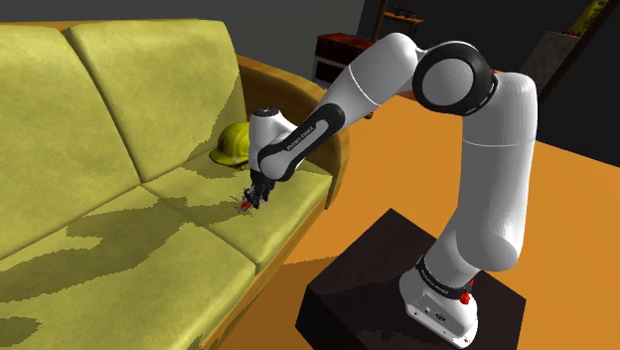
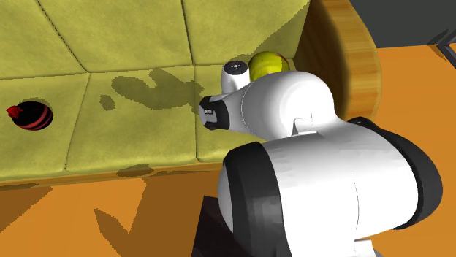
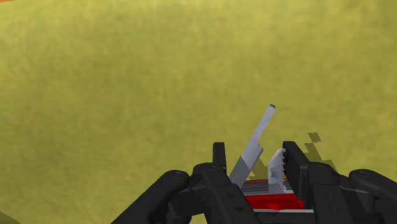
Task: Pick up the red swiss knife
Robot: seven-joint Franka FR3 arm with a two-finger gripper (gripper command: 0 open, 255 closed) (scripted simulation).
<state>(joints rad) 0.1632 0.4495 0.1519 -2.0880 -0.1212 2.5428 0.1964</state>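
The red swiss knife (image 3: 270, 192) has a red body and grey blades (image 3: 254, 141) folded out. It sits clasped between the two black fingers (image 3: 220, 158) of my gripper (image 3: 256, 170), which is shut on it. In the shoulder view the gripper (image 1: 254, 195) points down over the right-hand seat cushion of the yellow-green sofa (image 1: 129, 229), with a bit of the knife (image 1: 242, 206) showing red at its tip. The knife casts a small shadow on the cushion close beside it. In the second exterior view the arm's white links (image 2: 292, 109) hide the hand.
A yellow hard hat (image 1: 233, 142) lies in the sofa's corner by the wooden armrest (image 1: 333, 164); the hard hat (image 2: 269, 64) also shows behind the arm. A red-and-black striped object (image 2: 29, 115) lies on the far cushion. The dark stand (image 1: 387, 288) rests on the orange floor.
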